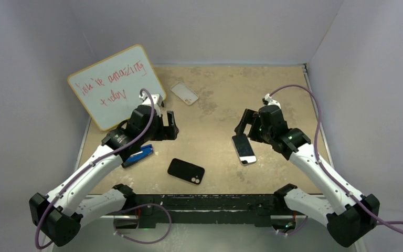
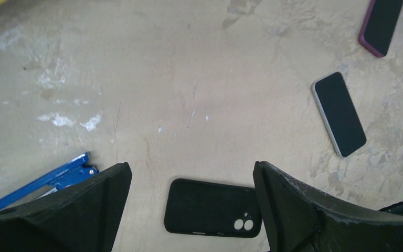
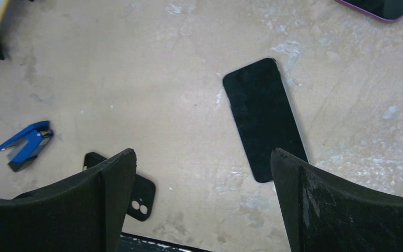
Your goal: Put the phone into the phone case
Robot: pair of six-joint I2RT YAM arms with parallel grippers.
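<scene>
Just ahead of the right gripper, jaws apart and empty: phone, long axis lengthwise between them; left gripper farther, likewise spread.

Left fingers, right fingers — spread wide, hovering.

We are looking into a robotics lab test cell. Plain pale panels wall in the tabletop on its left, far and right edges, and its tan surface is scuffed and blotched white. The white-and-black left arm and right arm are bolted to a black rail along the near edge, with purple cables looping off them. A whiteboard with red handwriting leans at the far left corner. A phone, a black phone case and a blue stapler lie loose on it.
</scene>
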